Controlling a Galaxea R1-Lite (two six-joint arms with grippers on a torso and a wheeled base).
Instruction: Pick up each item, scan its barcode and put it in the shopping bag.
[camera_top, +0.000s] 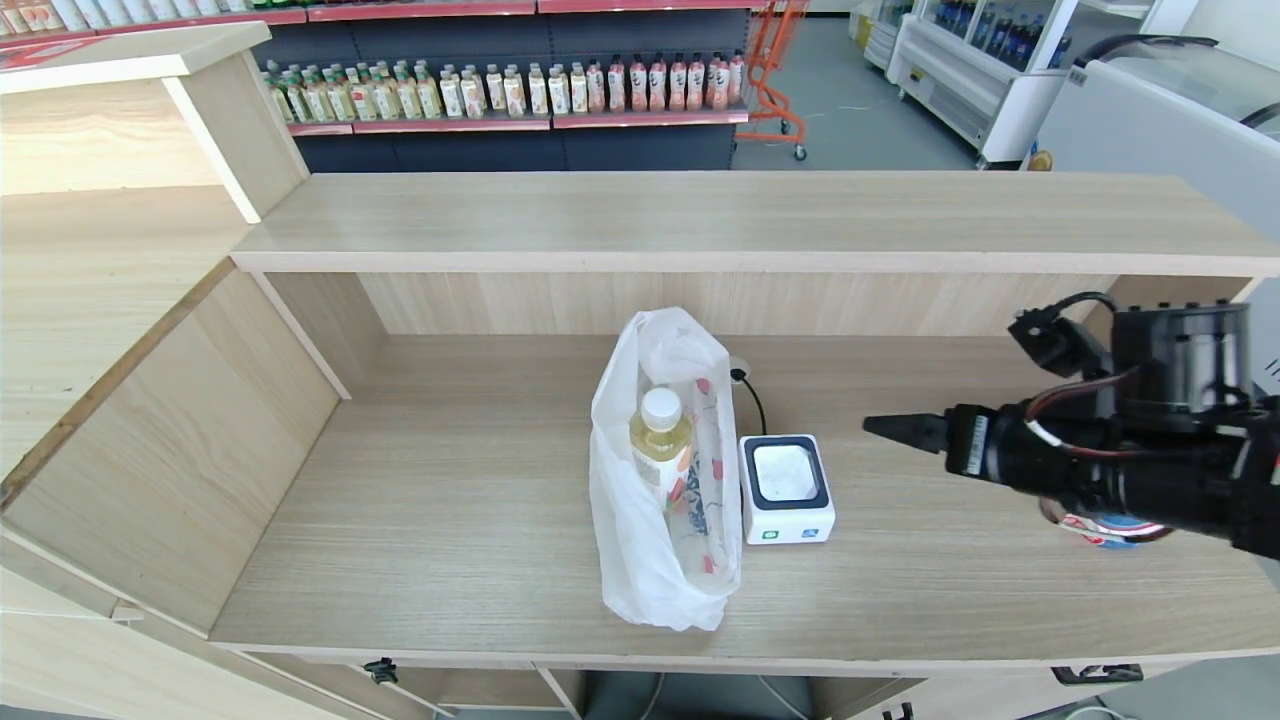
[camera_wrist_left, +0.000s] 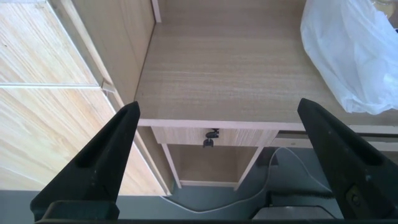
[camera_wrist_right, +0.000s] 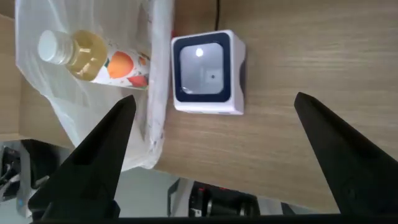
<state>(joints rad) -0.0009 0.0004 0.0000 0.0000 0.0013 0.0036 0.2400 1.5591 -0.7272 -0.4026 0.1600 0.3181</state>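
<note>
A clear bottle (camera_top: 661, 440) of yellow drink, white-capped, its fruit-printed label too small to read, stood inside the thin crinkled white shopping bag (camera_top: 640, 570) on the wood-grain counter (camera_top: 450, 520), just beside a boxy white scanner (camera_top: 786, 487). The right gripper (camera_top: 875, 427) and left gripper (camera_wrist_left: 219, 104) both hung spread wide

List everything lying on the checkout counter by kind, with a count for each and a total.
Shopping bag: 1
Bottle (inside the bag): 1
Barcode scanner: 1
Red-and-blue item, partly hidden, kind unclear: 1
Total: 4
</note>
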